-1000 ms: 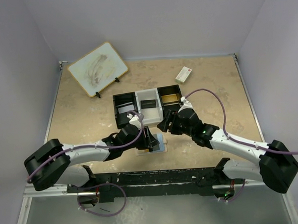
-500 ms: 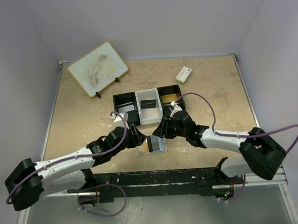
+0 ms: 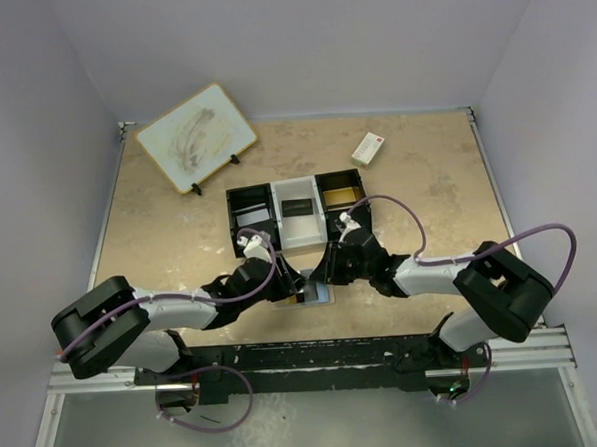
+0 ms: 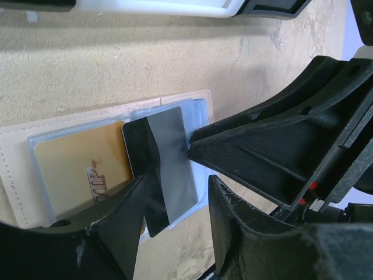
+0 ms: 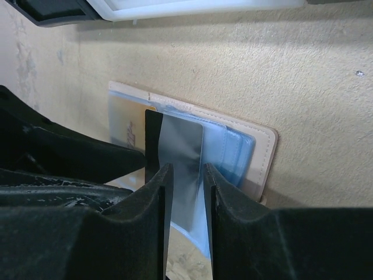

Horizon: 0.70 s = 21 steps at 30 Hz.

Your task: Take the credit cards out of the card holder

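The card holder (image 3: 319,295) lies open on the table, tan rim (image 4: 16,169) outside, pale blue pockets (image 5: 236,151) inside. A gold card (image 4: 70,169) sits in its clear pocket. A black-and-grey card (image 4: 166,157) sticks partly out of a pocket and also shows in the right wrist view (image 5: 182,143). My left gripper (image 4: 175,195) is open, its fingers straddling the card's near edge. My right gripper (image 5: 187,184) has its jaws a narrow gap apart with the grey card between them. Its fingers (image 4: 245,149) meet the card from the opposite side.
The black-and-white three-compartment tray (image 3: 296,212) stands just behind the card holder; its rim (image 5: 192,7) is close to both grippers. A white box with a red mark (image 3: 368,148) lies at the back right. A pale board on a stand (image 3: 196,137) is at the back left.
Both grippers have closed in low over the open card holder from either side. The left arm swung out and came back; the right one lowered onto the grey card.
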{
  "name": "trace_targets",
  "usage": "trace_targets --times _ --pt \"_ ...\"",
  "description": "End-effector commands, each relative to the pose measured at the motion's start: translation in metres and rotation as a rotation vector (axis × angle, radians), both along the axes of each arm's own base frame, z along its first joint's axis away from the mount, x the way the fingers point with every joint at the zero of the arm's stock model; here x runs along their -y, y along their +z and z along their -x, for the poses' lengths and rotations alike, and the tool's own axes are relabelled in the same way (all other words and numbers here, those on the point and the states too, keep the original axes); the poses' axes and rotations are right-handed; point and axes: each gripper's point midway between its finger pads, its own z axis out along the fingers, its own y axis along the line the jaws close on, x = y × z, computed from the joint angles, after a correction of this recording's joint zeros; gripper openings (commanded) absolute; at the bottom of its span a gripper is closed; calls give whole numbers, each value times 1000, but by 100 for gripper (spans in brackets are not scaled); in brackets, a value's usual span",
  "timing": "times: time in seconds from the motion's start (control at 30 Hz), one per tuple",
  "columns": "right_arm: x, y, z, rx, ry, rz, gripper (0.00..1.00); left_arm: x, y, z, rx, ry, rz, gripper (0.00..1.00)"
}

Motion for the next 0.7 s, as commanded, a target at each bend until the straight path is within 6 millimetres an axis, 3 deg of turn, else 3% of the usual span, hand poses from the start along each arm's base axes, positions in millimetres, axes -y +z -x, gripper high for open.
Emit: trace_targets --times 0.0,0.17,0.37,0.53,0.67 --pt "10 -20 13 -45 -13 23 31 6 8 -3 17 14 114 44" --pt "18 -29 18 -72 -33 48 29 -3 1 0 3 40 130 44" --pt "21 -35 21 -85 -38 60 27 -7 6 -1 21 48 119 45" --pt "23 -38 21 -88 -42 68 25 -21 -11 -4 7 82 -2 46" --pt "24 -39 21 -90 -44 70 25 -27 -17 0 0 96 7 46"
